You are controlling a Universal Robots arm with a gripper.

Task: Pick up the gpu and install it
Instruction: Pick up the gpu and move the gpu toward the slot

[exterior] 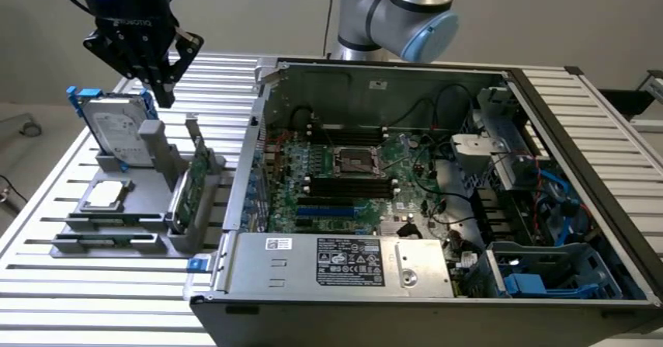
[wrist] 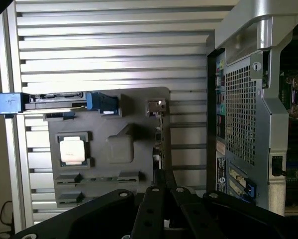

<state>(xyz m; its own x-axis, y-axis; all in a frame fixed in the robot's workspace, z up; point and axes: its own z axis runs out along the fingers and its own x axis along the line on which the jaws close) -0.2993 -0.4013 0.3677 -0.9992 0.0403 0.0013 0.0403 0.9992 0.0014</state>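
The gripper (exterior: 164, 91) hangs above the slatted bench (exterior: 93, 293) with its 2 black fingers pressed together, and nothing is held between them. Straight below it and a little to the exterior view's left stands the silver hard drive (exterior: 116, 130) with blue rails, set upright at one end of a grey holder (wrist: 120, 149). The gpu (exterior: 186, 184) is lower than the gripper and slightly toward the exterior view's right of it, standing on edge in a slot of that same holder, with its green board showing between 2 grey uprights. It is well apart from the fingers and untouched. In the wrist view the card shows as a thin edge in line with the closed fingertips, its silver bracket (wrist: 156, 105) at the end farthest from them. A square processor (exterior: 107, 196) lies flat in the holder, below the gripper and on the far side of the gpu from the computer. The open computer case (exterior: 393, 79) sits further off to the exterior view's right of the gripper, just beside the holder, with its green motherboard (exterior: 414, 196) exposed. The arm (exterior: 399, 13) rises behind the case.
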